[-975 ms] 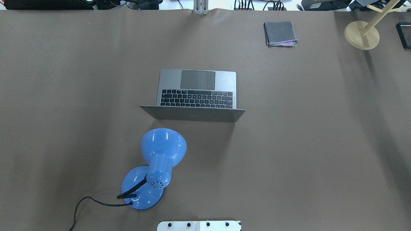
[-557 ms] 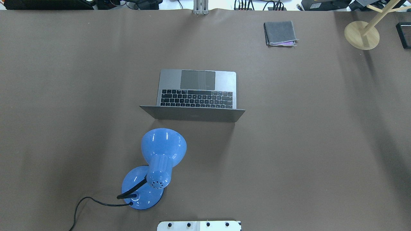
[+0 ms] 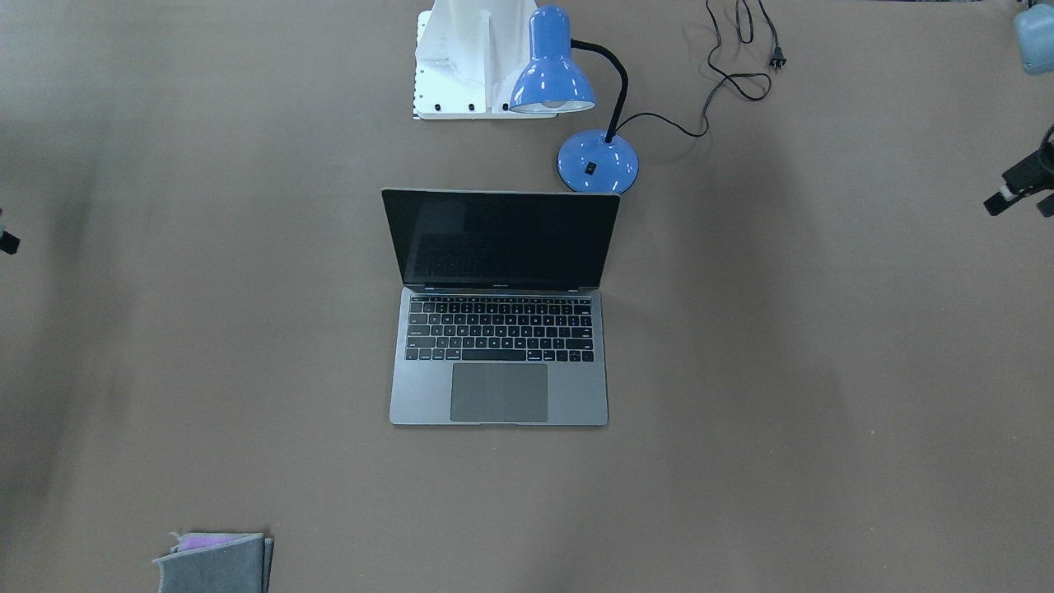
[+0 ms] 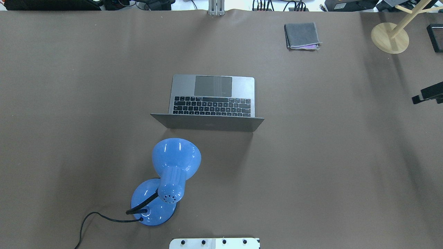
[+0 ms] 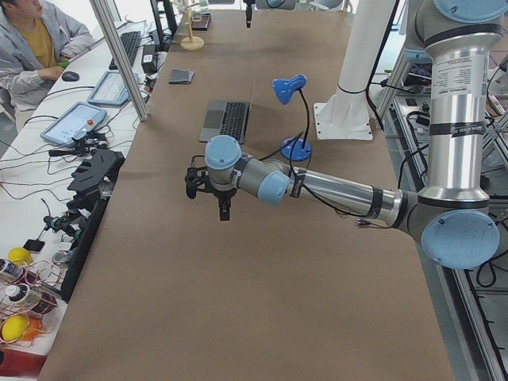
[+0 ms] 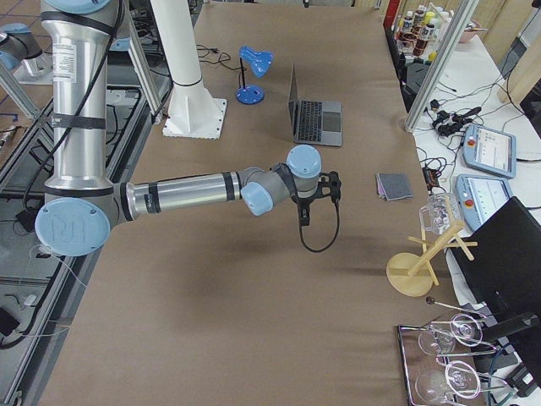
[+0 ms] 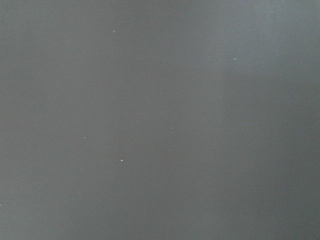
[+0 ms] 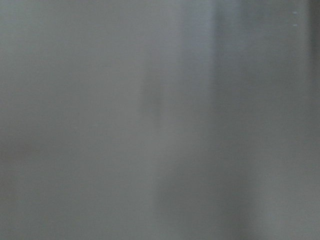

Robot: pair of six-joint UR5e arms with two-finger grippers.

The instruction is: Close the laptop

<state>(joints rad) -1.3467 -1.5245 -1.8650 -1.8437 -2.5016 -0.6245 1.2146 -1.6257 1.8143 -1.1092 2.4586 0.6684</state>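
**Approach stage: laptop (image 4: 211, 106) open at the tabletop centre, both arms well apart from it.**

The lid stands near upright, with the hinge toward the robot-side edge. Recommended: bring the right gripper (image 4: 424, 96) behind the lid's top edge, clear of the blue desk lamp (image 4: 174, 157) near the lid's left half. Then press forward and down along the hinge arc, slowing before closure. The right gripper and left gripper (image 3: 1017, 193) are almost fully open. Stemmed glasses (image 6: 439, 338) by the wooden stand (image 6: 420, 271), at the operator-side right corner, appear empty.
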